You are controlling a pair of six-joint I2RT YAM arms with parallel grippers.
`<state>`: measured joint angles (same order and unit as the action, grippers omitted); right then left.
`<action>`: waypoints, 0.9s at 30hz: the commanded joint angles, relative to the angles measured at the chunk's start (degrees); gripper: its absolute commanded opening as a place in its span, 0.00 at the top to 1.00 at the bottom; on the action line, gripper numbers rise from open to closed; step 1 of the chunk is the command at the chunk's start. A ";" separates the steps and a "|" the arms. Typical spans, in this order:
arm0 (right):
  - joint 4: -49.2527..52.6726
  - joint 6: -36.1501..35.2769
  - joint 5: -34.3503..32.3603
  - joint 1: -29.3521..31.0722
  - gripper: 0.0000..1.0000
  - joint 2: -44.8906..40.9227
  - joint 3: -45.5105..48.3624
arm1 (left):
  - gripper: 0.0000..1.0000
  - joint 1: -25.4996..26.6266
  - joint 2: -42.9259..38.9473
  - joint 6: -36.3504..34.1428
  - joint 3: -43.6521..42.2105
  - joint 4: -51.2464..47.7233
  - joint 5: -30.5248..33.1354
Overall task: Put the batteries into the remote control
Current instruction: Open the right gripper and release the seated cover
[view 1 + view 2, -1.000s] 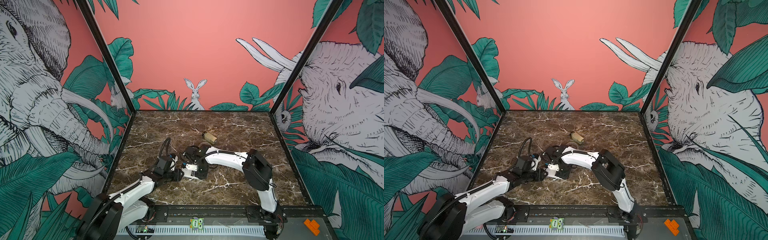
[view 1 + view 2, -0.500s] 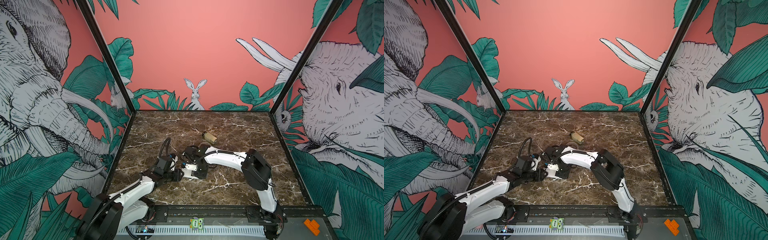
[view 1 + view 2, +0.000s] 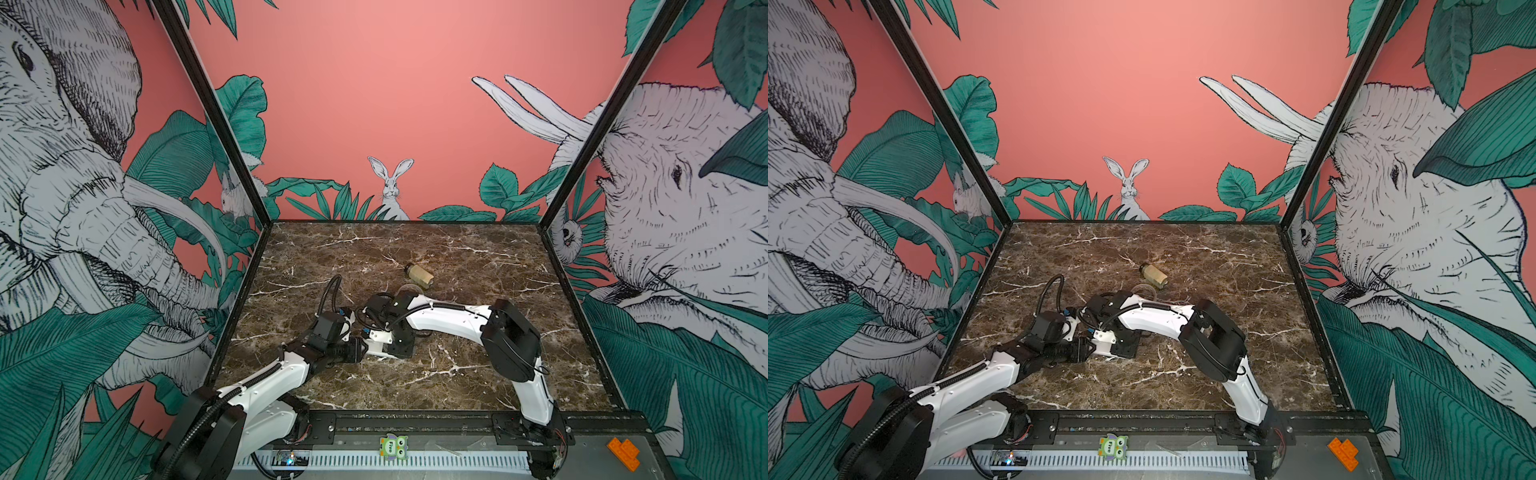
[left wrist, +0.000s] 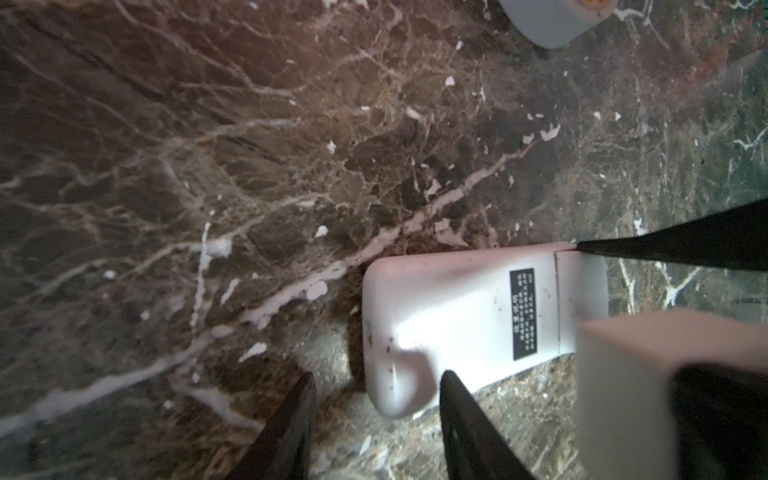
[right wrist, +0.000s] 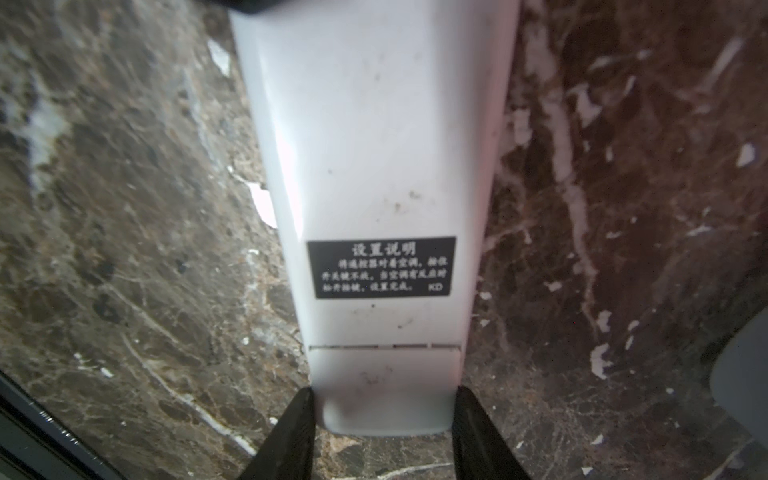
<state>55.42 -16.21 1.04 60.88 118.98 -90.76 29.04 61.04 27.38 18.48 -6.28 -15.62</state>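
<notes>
Worryingly, the right jaws clamp the remote control across its closed battery cover, while the left jaws stand parted around its left end; that pinch could jam the cover.

The remote control lies with its plain white back up on the brown marble table. A dark label with white signs sits on this back; close to it a thin seam crosses the remote. Beyond the seam the right gripper clasps the remote's end, one black finger against each side.
</notes>
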 commanded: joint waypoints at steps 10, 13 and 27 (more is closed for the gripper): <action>2.37 -0.85 -1.50 0.86 0.51 1.28 -0.84 | 0.52 -0.47 -0.47 0.12 -0.83 0.39 -0.47; 2.21 -0.64 -1.81 0.89 0.44 1.01 -0.96 | 0.52 -0.47 -0.48 0.06 -0.82 0.40 -0.46; 0.92 1.55 -0.91 0.82 0.27 -1.58 -1.25 | 0.52 -0.50 -0.64 0.21 -0.81 0.21 -0.38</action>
<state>55.46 -15.66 -0.40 61.23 119.20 -90.78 28.80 61.04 27.40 18.37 -6.09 -15.64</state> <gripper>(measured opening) 0.728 0.480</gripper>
